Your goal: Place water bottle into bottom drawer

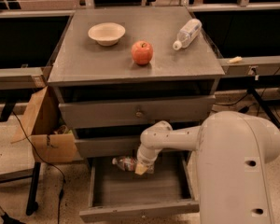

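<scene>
The bottom drawer [140,209] of the grey cabinet is pulled open, a wide shallow grey box. My gripper [141,168] reaches down into its back part from the right. It is shut on the water bottle [123,163], a small clear crinkled bottle that lies on its side and points left, over the drawer's back left area. I cannot tell whether the bottle touches the drawer floor. My white arm [177,139] and body cover the middle drawer's right end.
On the cabinet top [84,64] stand a white bowl [106,32], a red apple [142,52] and a smoother labelled bottle [187,33] lying on its side. The two upper drawers [135,112] are closed. An open cardboard box [44,129] sits to the cabinet's left.
</scene>
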`<state>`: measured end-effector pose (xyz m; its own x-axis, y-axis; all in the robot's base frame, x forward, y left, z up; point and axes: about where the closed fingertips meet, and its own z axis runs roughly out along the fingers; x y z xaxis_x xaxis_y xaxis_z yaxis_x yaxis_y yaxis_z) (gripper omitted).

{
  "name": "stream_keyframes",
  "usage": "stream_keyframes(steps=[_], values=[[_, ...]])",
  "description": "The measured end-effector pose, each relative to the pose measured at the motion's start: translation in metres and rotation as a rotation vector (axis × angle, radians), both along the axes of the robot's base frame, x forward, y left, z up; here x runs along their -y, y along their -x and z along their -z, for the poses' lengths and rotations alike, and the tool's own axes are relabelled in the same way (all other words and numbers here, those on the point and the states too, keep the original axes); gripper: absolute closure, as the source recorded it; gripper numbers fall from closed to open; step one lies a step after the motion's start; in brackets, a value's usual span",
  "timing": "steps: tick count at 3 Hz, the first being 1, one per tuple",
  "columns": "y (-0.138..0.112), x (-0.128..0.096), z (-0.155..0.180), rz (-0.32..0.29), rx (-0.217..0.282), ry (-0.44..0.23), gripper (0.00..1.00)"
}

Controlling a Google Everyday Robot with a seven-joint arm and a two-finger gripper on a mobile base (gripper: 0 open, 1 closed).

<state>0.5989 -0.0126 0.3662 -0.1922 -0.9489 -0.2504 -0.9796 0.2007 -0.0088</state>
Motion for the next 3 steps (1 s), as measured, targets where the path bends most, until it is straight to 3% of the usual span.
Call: stream_keyframes(steps=[1,3], values=[[0.009,0.031,0.036,0.042,-0.038,0.014,1.00],[-0.005,0.046,0.117,0.092,-0.042,0.007,1.00]])
